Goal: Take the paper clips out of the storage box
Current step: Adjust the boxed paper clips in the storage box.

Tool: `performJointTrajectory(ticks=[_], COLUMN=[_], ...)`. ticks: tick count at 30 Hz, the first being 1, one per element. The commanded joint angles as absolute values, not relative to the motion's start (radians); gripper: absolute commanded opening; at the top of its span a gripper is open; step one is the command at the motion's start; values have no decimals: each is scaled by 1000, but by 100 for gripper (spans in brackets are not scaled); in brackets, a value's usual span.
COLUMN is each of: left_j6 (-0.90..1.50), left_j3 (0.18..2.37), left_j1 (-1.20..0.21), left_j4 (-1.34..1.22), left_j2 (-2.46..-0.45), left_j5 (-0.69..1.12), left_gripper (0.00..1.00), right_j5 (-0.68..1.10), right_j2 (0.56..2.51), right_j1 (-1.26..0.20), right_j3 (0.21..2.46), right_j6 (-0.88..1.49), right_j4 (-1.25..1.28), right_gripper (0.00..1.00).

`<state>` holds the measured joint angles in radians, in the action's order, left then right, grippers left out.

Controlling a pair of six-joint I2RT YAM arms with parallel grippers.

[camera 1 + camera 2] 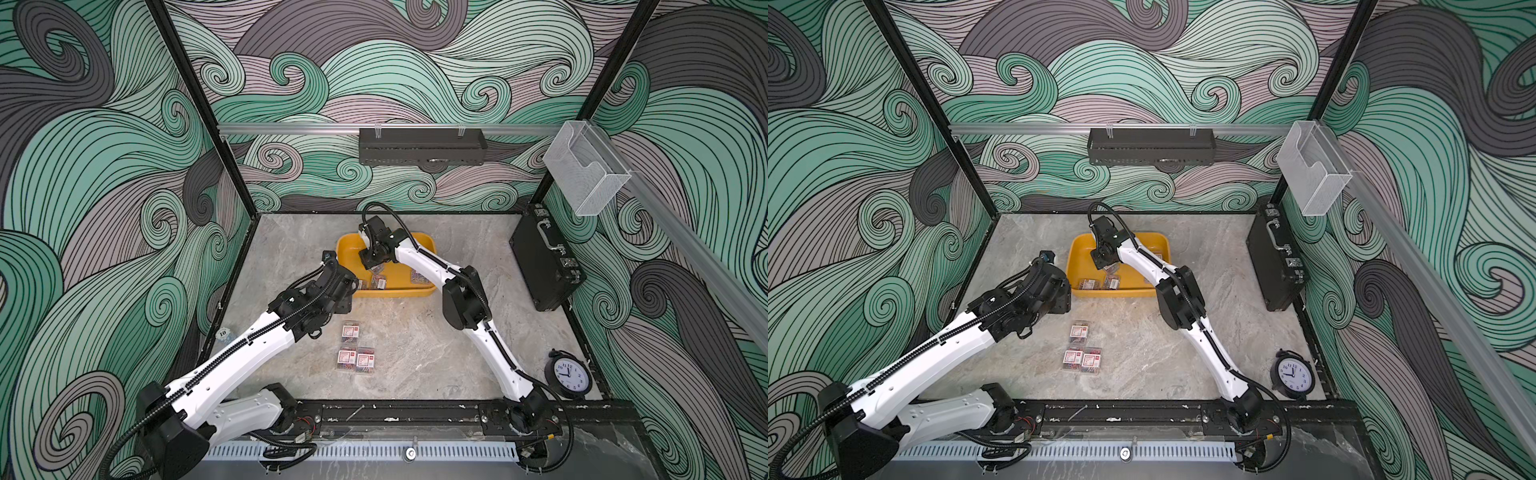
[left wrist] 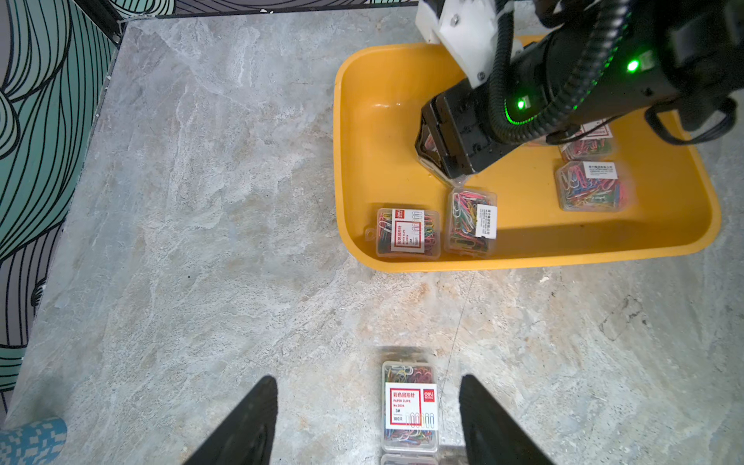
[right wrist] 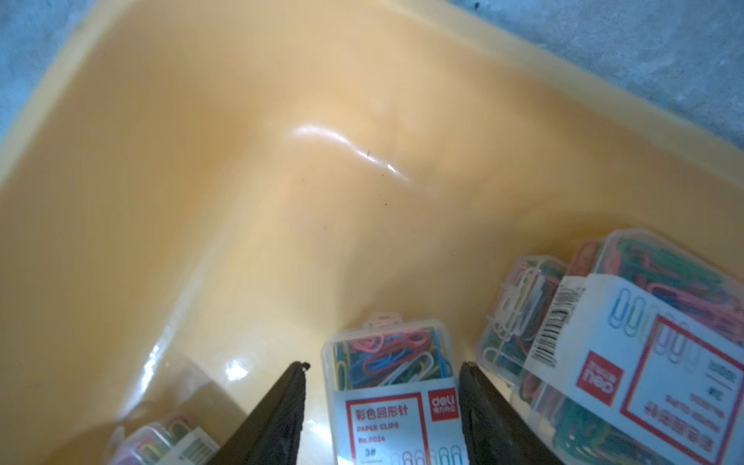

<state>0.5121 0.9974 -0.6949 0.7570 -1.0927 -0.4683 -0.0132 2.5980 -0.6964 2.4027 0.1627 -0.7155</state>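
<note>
Now, ease your right pincer (image 3: 384,364) shut on the box (image 3: 388,406) it straddles in the tray (image 2: 362,120). The jaws stand spread either side of it, and a sliver of yellow shows along one flank, so I judge nothing is pinched yet. Set the pads on the two long sides, low on the clear wall. The lid looks slick, and a high grip could squirt the box out. Mind the neighbour (image 3: 644,342) just beside one finger. It seems to lean on another box, and any sideways drift would nudge it. Lift straight up until you clear the rim, then carry across to the worktop (image 2: 201,201).

Your right arm (image 1: 424,257) reaches over the tray's near rim with the elbow raised and the forearm sloping down. The wrist is pitched so the pincer points at the tray floor, towards its left half. Your left arm (image 1: 266,336) is folded just outside the tray's near left corner. The left pincer (image 2: 368,378) hangs spread and empty above the worktop, over a box that is out of the tray. Three boxes (image 1: 350,331) lie close together on the worktop, and at least four more sit in the tray besides yours
</note>
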Motion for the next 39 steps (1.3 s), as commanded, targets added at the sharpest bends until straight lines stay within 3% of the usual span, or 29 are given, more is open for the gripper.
performJointTrajectory(ticks=[1,10,21,31,39], left_j6=[517,515,516,513,510], left_j3=[993,975,988,1001,1008], left_j1=[-687,-688,-687,-688,-688], left_j4=[794,793,804,801,809], left_j2=[-1073,-1037,-1041,-1059,-1066], left_j5=[-489,-488,-460,-450,-445], left_gripper=[70,70,70,70,70], right_j5=[19,-12,-46,45,132], right_j2=[2608,2587,2515,2444,2436], right_j1=[-692,-695,-700,-712,-717], right_j3=[2427,2406,2280,2184,2171], right_j6=[280,248,216,253,294], right_j4=[-673,-715,-724,-668,-636], right_gripper=[60,70,75,75,67])
